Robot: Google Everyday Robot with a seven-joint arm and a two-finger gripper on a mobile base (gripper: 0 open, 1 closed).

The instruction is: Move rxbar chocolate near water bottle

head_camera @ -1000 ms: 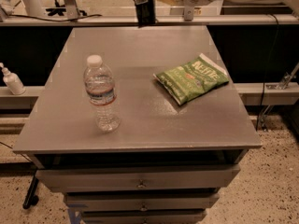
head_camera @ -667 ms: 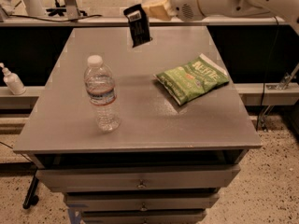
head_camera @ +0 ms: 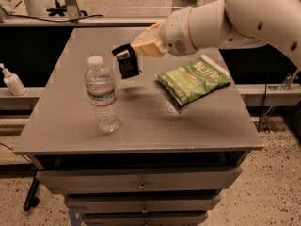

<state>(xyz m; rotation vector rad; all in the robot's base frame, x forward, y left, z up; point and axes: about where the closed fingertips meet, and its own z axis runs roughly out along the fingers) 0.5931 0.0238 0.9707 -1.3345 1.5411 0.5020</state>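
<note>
Since last frame our gripper [head_camera: 137,48] swung down-left; we note it clamps the bar [head_camera: 127,64], bottle [head_camera: 102,94] just below-left.

— What lay on the grey table [head_camera: 211,126]?
— A green chip bag [head_camera: 194,79], flat on the right half, set at a slant with one corner toward the front.
— And under the tabletop?
— Stacked drawers [head_camera: 141,186], each with a small knob at its middle. Speckled floor [head_camera: 275,192] lay around them.
— Anything off to the left?
— A small white pump bottle [head_camera: 13,81], upright on a low ledge beside the table.
— And the gripper?
— The gripper [head_camera: 134,48] hung above the table's back half, just left of the bag, clamped on the rxbar chocolate [head_camera: 126,62].
</note>
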